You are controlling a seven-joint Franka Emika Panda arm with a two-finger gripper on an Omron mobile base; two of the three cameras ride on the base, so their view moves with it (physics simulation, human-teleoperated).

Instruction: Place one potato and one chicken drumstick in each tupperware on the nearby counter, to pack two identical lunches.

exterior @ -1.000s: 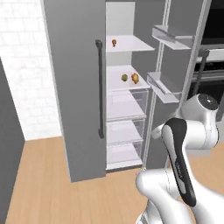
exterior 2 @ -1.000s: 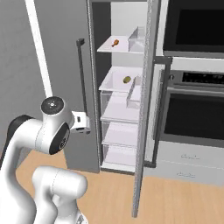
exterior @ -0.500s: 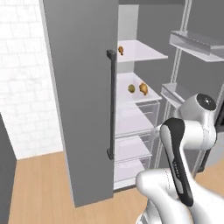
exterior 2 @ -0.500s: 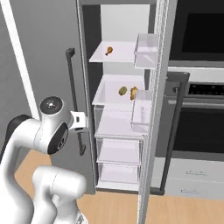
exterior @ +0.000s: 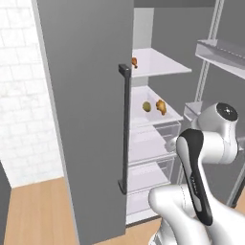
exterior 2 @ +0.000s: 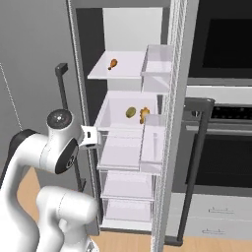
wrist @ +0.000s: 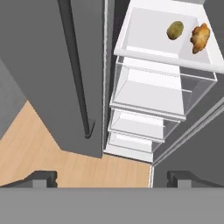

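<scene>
One potato [wrist: 175, 30] sits in the open fridge [exterior 2: 128, 78]. Two other foods show: a golden-brown one [wrist: 199, 37] beside the potato on the middle shelf [exterior 2: 118, 115], a chicken drumstick on the shelf above [exterior 2: 129, 69]. Three clear drawers [wrist: 148, 94] stack below. Two dark bar handles [exterior: 125, 129] are visible.
</scene>
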